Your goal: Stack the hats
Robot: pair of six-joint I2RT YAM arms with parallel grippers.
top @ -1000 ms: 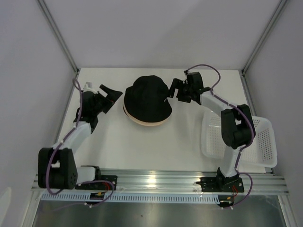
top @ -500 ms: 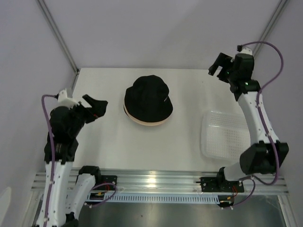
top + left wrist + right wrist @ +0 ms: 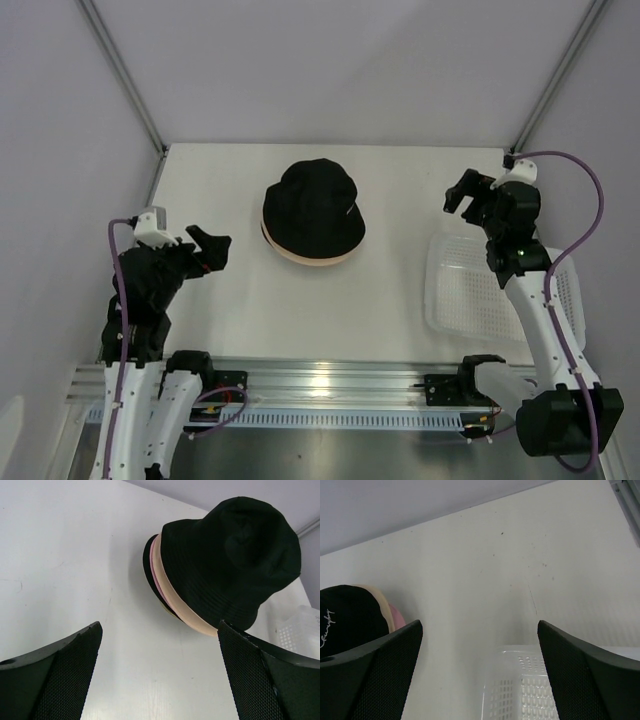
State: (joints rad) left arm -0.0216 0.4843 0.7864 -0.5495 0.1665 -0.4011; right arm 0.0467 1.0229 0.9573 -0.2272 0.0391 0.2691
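One stack of bucket hats (image 3: 312, 215) sits on the white worktop (image 3: 300, 300), a little toward 12 o'clock from its middle in my top view. A black hat (image 3: 230, 555) tops the pile, crown up. Under it I make out a beige brim (image 3: 174, 596), a thin pink brim (image 3: 154, 570) and a dark edge lowest of all. A small white embroidered mark (image 3: 326, 627) shows on the black hat's side facing 3 o'clock.

My left pincer (image 3: 212, 252) hangs at about 8 o'clock of the stack, well apart from it. Its fingers are spread wide with nothing between them, and its wrist camera looks straight at the pile. My right pincer (image 3: 468, 195) is out at 3 o'clock of the stack, also well apart, likewise spread and empty. It is raised over the worktop just past the 12 o'clock edge of the white mesh basket (image 3: 450, 300). The basket lies at roughly 4 o'clock of the hats, and I see nothing in the part of it I can view.
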